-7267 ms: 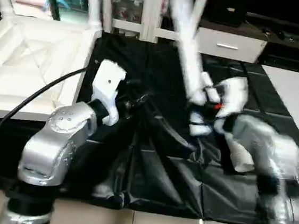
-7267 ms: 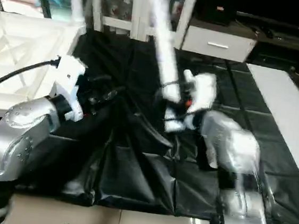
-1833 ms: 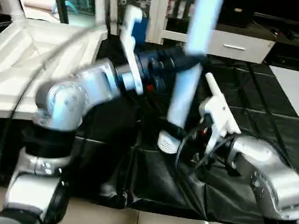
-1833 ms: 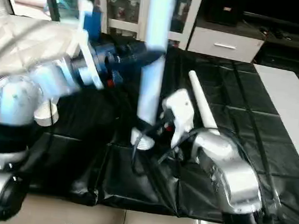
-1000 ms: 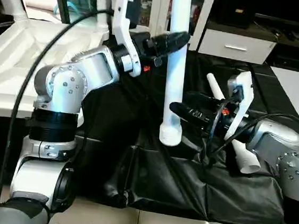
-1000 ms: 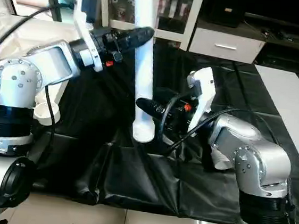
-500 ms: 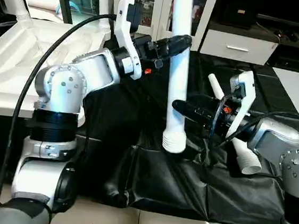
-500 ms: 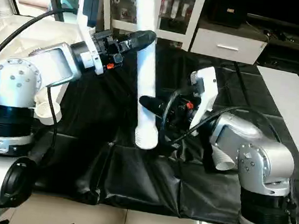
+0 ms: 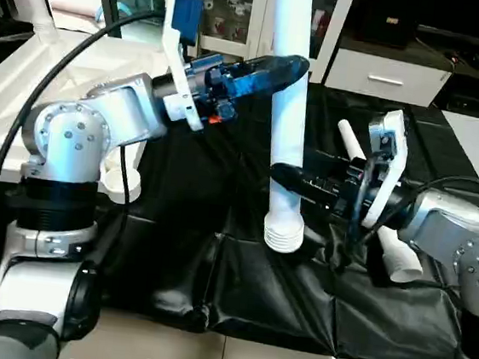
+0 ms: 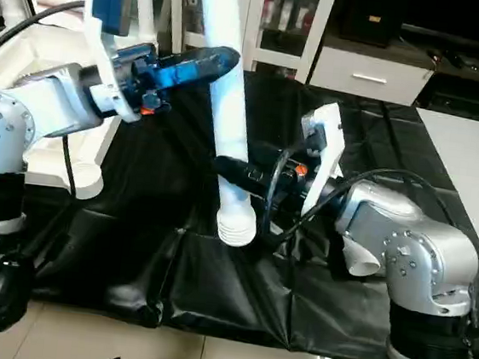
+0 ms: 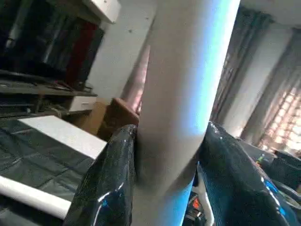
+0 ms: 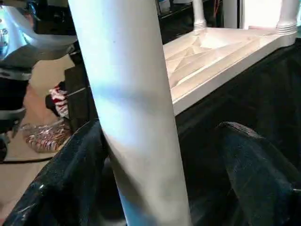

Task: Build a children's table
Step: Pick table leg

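- A work table (image 9: 396, 325) draped in a wrinkled black sheet (image 9: 279, 295) is carrying the parts.
- A white tube leg (image 9: 396, 256) is lying on the sheet at right.
- An upturned white tabletop (image 9: 6, 112) is resting at far left.

A furnished room used as a robot test space

White cabinets with glass doors (image 9: 240, 12) line the back wall beside a low white drawer unit (image 9: 386, 77); curtained windows (image 11: 273, 113) show past the left hand; the worktop (image 9: 442, 209) is draped in a creased black sheet, the floor (image 10: 205, 347) is pale glossy tile, and a second white table (image 10: 463, 169) stands to the right
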